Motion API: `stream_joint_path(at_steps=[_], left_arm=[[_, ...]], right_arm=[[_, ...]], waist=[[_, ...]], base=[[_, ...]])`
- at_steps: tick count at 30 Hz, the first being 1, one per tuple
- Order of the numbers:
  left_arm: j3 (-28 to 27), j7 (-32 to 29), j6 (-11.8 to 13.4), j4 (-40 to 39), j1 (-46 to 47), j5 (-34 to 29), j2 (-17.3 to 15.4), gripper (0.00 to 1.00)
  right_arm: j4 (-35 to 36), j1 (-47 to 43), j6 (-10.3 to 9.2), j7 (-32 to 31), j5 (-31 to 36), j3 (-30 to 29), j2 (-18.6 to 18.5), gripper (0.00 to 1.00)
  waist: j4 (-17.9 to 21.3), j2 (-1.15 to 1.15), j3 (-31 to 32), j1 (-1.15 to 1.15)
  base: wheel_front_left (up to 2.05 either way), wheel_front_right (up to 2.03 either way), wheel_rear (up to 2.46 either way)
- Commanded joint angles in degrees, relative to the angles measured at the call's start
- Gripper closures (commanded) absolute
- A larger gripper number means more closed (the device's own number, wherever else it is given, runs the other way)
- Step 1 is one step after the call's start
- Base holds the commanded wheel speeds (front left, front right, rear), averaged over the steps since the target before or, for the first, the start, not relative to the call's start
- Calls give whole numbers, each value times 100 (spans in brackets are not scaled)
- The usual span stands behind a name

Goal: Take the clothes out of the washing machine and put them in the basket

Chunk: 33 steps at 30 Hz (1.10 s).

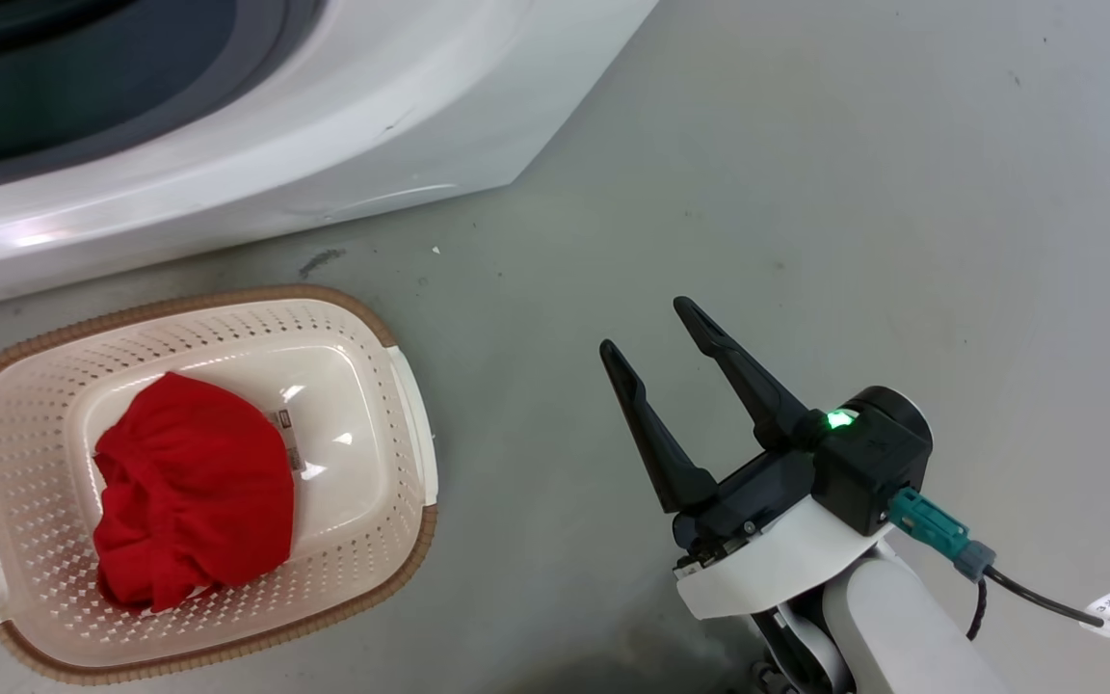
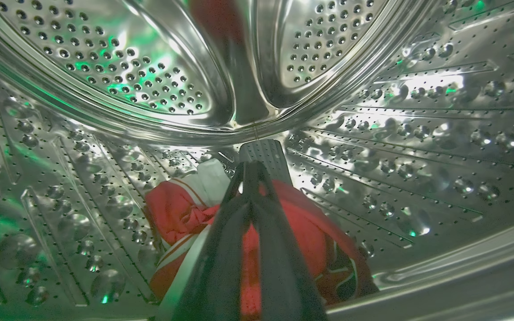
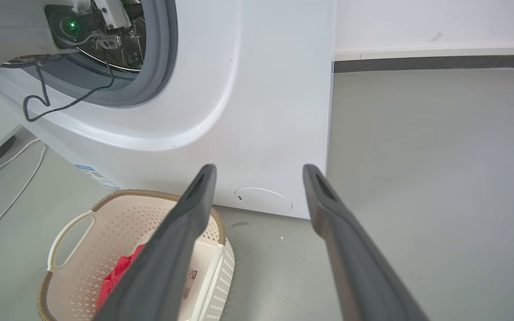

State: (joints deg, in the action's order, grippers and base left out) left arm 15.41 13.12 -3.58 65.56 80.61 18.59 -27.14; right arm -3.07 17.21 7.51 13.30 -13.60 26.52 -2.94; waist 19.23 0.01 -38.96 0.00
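Left gripper [image 2: 251,171] tips pressed together; striped red garment [image 2: 176,209] bunched just beneath. It looks soft, limp, light: pinch a raised fold. Right gripper [image 1: 645,326] spread.

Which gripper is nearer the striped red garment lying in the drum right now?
Left. The left gripper is inside the drum, fingers together right over the striped garment. The right gripper hangs open outside the washing machine, above the floor beside the basket.
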Motion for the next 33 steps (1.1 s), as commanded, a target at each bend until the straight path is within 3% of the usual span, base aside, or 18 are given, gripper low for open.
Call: stream_joint_path(at_steps=[1, 4, 5, 6, 7, 21, 33], left_arm=[[-24, 43, -41, 25, -126, 56, 26, 100], [-49, 81, -95, 77, -335, 162, 109, 100], [-62, 89, -111, 83, -389, 202, 135, 68], [-77, 105, -133, 85, -439, 233, 159, 52], [-81, 118, -147, 79, -473, 249, 174, 0], [-25, 79, -236, 75, -649, 393, 136, 0], [458, -1290, -356, 229, 185, 149, -302, 0]], right_arm=[[-15, -58, -4, -1, 24, -41, 12, 0], [-21, -88, -4, 12, 6, -75, 13, 0], [-22, -91, -4, 14, 1, -82, 12, 0], [-21, -96, -4, 16, -7, -95, 12, 0], [-17, -115, -4, 7, -5, -112, 12, 0], [-44, -201, -4, 17, -97, -81, 12, 0], [1, -196, -4, 90, -305, 180, 13, 0]], waist=[[-48, -1, 104, 0], [-105, -1, 227, 0], [-124, -1, 267, 0], [-144, -1, 308, 0], [-166, -1, 338, 0], [-111, -1, 566, 0], [400, -1, 132, 0]], base=[[0, 0, 0], [0, 0, 0], [0, 0, 0], [0, 0, 0], [0, 0, 0], [0, 0, 0], [0, 0, 0]])
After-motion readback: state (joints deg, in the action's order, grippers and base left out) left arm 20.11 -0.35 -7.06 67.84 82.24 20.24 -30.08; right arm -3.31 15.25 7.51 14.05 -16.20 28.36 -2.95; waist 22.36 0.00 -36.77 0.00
